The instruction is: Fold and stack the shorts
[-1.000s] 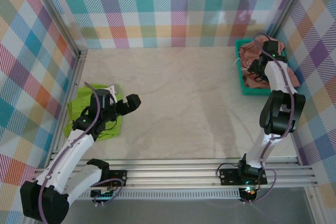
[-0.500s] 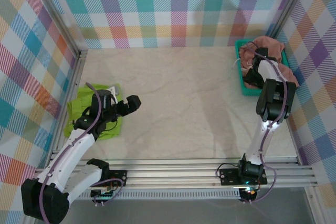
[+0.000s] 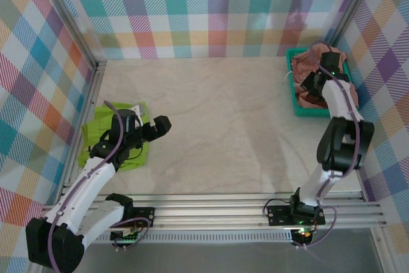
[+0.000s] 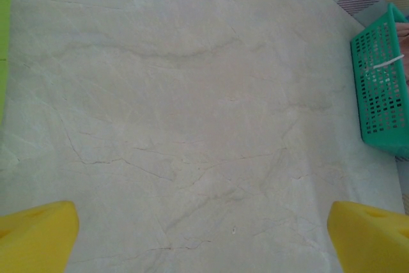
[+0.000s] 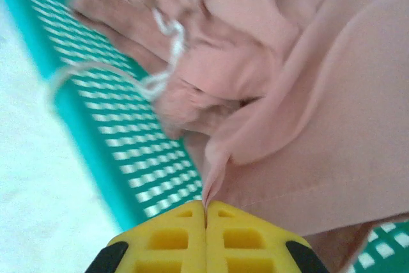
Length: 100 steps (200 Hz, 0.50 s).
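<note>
**Top external.** Pale, marble-veined bench (image 3: 211,126), boxed on three sides by plaid walls (image 3: 192,11). Along the near edge, an aluminium rail (image 3: 211,204) carrying both arm bases. At far left of the bench, lime green shorts (image 3: 94,133), partly under the left arm. Just right of them, over bare bench, the left claw (image 3: 163,123). At far right against the wall, a teal mesh basket (image 3: 296,100) with salmon pink shorts (image 3: 305,63) heaped in it, mounded above the rim. Down in that heap, the right claw (image 3: 308,84).

**Left wrist.** Bare veined bench between two yellow fingertips (image 4: 38,234), well apart at the lower corners: jaws spread wide, nothing held. Sliver of green cloth at the left edge. At upper right, the basket's side wall, with a white drawstring (image 4: 385,63) draped over it.

**Right wrist.** Detail not readable from above: yellow fingertips pressed together, a fold of the pink cloth pinched between them. Drawstring looped over the basket rim, left of the pinch. Picture slightly blurred.
</note>
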Available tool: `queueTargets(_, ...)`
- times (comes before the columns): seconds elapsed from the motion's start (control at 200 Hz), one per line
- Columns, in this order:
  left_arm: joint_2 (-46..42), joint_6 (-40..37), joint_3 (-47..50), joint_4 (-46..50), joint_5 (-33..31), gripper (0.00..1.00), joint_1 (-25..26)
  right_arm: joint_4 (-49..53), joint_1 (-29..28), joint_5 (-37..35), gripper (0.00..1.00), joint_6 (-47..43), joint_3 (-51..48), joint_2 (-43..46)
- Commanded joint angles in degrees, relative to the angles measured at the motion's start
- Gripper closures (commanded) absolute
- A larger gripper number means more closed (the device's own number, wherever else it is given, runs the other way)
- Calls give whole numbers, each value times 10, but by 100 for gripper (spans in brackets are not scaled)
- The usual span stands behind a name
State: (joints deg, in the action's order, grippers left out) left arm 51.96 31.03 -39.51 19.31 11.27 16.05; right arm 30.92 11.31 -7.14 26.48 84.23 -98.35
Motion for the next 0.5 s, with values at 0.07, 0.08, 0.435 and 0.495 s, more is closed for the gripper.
queueTargets(0.07, -18, 4, 13, -19, -10, 0, 6, -156, -11, 54, 100, 73, -97, 124)
queueTargets(0.08, -19, 4, 12, -19, -10, 0, 6, -164, -12, 54, 100, 73, -102, 131)
queueTargets(0.435, -37, 10, 16, -21, -14, 0, 7, -236, -97, 150, 100, 63, -60, 262)
queueTargets(0.495, -39, 12, 16, -23, -14, 0, 6, -233, -129, 168, 100, 51, -32, 260)
